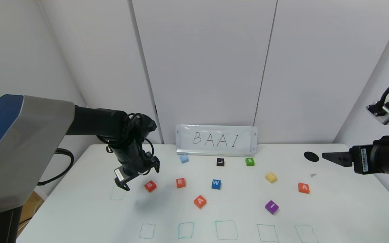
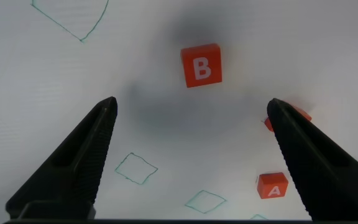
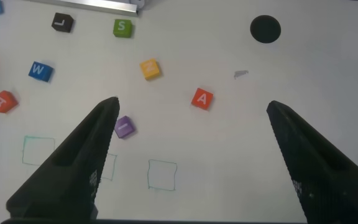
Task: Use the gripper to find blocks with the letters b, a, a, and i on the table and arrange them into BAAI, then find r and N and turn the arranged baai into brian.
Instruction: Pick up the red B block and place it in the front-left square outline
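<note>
Hovering left hand [image 1: 137,175], fingers spread, empty, sits just beside B block [image 1: 150,186] on surface [image 1: 79,209]. Right hand [image 1: 329,157] spread, parked at right edge. Watch descent: off-centre finger could shove B toward R block [image 1: 180,183] or miss grip.

Left end effector [image 1: 139,178] points down, spread wide; right end effector [image 1: 329,157] angled down, spread wide
</note>
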### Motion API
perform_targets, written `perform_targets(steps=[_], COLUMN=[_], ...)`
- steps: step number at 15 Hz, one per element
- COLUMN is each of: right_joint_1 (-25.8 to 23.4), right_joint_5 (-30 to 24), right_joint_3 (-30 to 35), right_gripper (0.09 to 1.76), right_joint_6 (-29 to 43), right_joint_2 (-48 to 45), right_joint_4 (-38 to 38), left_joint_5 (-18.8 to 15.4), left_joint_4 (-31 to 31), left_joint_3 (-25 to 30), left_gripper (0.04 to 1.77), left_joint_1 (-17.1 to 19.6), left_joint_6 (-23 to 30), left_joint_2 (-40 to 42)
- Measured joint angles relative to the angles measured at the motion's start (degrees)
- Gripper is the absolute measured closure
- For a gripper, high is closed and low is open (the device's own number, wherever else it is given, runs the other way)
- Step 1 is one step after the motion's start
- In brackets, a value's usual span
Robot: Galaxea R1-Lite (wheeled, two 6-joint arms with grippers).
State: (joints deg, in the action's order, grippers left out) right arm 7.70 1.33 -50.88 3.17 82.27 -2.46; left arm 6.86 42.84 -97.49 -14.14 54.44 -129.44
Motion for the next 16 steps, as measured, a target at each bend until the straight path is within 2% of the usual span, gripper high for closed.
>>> perform_targets(steps=[4, 6, 16], right_joint_1=[-0.1, -0.1, 0.0], right_joint_5=[0.0, 0.0, -0.2], right_joint_3=[0.0, 0.0, 0.1], right_gripper=[0.14, 0.14, 0.14], right_joint_6=[0.0, 0.0, 0.0], right_joint_2=[0.1, 0.1, 0.1], right_joint_4=[0.1, 0.1, 0.1], left_joint_5=[0.6, 2.7, 4.2], left_joint_4=[-4.1, -7.3, -7.9], left_joint_3=[2.1, 3.4, 2.6], left_gripper=[0.09, 0.09, 0.09], left_joint_1=[-0.5, -0.8, -1.0], left_joint_6=[1.7, 2.4, 3.8], left_joint_2=[-1.6, -2.6, -5.8])
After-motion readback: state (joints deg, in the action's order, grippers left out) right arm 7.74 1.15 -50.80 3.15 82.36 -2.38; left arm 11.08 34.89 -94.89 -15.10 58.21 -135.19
